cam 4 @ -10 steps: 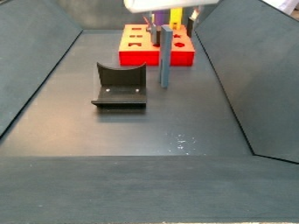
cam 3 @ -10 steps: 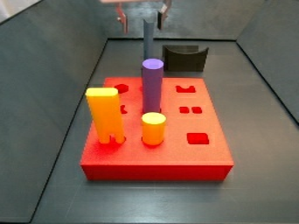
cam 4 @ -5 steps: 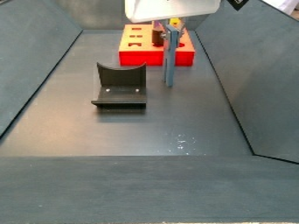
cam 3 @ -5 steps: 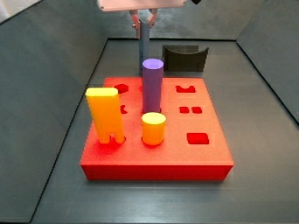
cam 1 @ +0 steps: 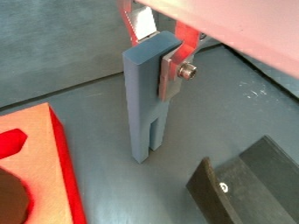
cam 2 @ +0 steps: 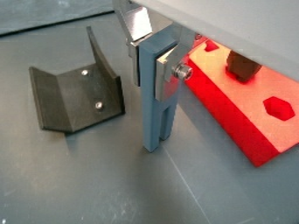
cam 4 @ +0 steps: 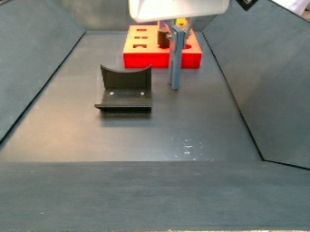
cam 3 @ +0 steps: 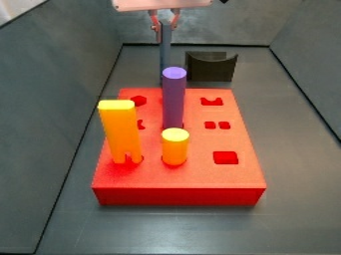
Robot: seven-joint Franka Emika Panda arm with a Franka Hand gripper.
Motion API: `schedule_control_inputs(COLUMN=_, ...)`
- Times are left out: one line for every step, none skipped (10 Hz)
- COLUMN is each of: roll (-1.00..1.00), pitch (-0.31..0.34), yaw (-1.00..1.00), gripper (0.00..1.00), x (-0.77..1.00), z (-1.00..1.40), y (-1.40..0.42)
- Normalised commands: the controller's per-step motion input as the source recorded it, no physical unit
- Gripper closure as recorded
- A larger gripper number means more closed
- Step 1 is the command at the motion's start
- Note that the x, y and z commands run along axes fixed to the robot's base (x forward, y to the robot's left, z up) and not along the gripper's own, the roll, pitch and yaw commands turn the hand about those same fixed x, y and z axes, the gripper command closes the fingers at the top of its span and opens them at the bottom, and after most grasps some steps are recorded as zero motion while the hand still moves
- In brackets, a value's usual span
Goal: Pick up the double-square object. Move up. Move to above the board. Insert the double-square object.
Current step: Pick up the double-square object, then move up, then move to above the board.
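Gripper (cam 2: 156, 54) clamped on upper part of post (cam 2: 158, 105), silver fingers w/ dark pads pressed flat on opposite faces in both wrist views (cam 1: 160, 63). Post (cam 3: 164, 52) held upright, grey-blue, two joined square columns, slot up from lower end splitting it into two legs (cam 1: 149, 131). Lower end at or just above grey floor (cam 4: 145, 136); contact not clear. In a side view, post (cam 4: 175, 61) standing just beside red board (cam 4: 151, 60), between board and fixture (cam 4: 123, 89), near fixture but apart. In a wrist view, fixture (cam 2: 73, 87) dark, L-shaped, on one side of post, board (cam 2: 251, 109) w/ hex hole on other side. In a side view, board (cam 3: 200, 169) nearer camera than post, carrying purple cylinder (cam 3: 173, 92), taller yellow-orange block (cam 3: 120, 129) and short yellow cylinder (cam 3: 174, 146); several shaped holes open at right of its top. Gripper (cam 3: 163, 17) at back of cell, above far edge of board, wrist housing cut off at frame top. Fixture (cam 3: 210, 66) behind board, right of post.
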Motion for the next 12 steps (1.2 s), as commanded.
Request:
schedule_control_inputs(roll=0.00, pitch=0.000, yaw=0.00, gripper=1.00, x=0.00, z=0.00, y=0.00)
schedule_control_inputs(roll=0.00, pitch=0.000, yaw=0.00, gripper=1.00, x=0.00, z=0.00, y=0.00)
schedule_control_inputs(roll=0.00, pitch=0.000, yaw=0.00, gripper=1.00, x=0.00, z=0.00, y=0.00)
schedule_control_inputs(roll=0.00, pitch=0.000, yaw=0.00, gripper=1.00, x=0.00, z=0.00, y=0.00)
schedule_control_inputs(roll=0.00, pitch=0.000, yaw=0.00, gripper=1.00, x=0.00, z=0.00, y=0.00)
schedule_control_inputs(roll=0.00, pitch=0.000, yaw=0.00, gripper=1.00, x=0.00, z=0.83, y=0.00)
schedule_control_inputs(roll=0.01, pitch=-0.027, yaw=0.02, gripper=1.00, x=0.05, z=0.80, y=0.06)
schedule_control_inputs(roll=0.01, pitch=-0.002, yaw=0.01, gripper=1.00, x=0.03, z=0.68, y=0.05)
schedule_control_inputs(roll=0.02, pitch=0.029, yaw=0.00, gripper=1.00, x=0.01, z=0.48, y=0.03)
schedule_control_inputs(roll=0.02, pitch=0.047, yaw=0.00, gripper=1.00, x=0.01, z=0.30, y=0.02)
schedule_control_inputs(roll=-0.02, pitch=0.208, yaw=-0.34, gripper=1.00, x=-0.28, z=1.00, y=0.12)
schedule_control_inputs(roll=-0.02, pitch=0.194, yaw=-0.32, gripper=1.00, x=-0.29, z=1.00, y=0.13)
